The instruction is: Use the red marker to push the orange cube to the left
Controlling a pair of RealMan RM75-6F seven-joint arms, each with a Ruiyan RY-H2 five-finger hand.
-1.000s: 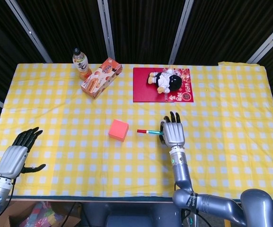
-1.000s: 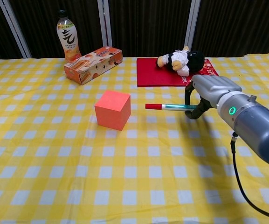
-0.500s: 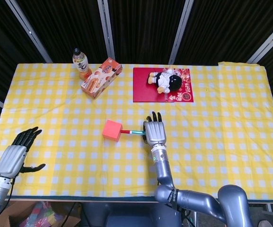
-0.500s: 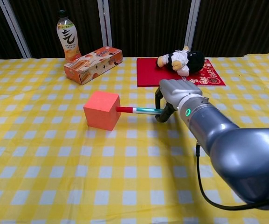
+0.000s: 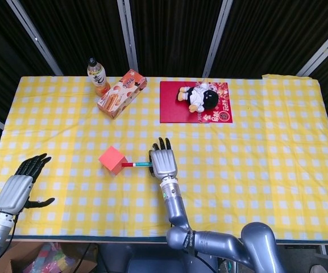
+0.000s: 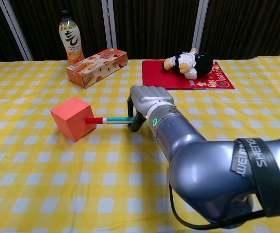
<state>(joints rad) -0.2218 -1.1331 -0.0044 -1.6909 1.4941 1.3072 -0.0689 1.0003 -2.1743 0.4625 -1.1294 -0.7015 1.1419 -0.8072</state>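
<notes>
Orange cube point(image 5: 111, 160), now slid well left, red marker point(image 6: 108, 120) tip touching it, pinched in right hand point(image 5: 162, 164). Left hand point(image 5: 20, 187) spread, idle. Nearly done.

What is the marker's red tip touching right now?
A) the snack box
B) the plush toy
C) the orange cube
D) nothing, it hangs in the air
C: held by the right hand, the red marker has its tip against the orange cube.

Red marker point(image 6: 109, 120) level, tip touching tilted orange cube point(image 6: 73, 118)
</notes>
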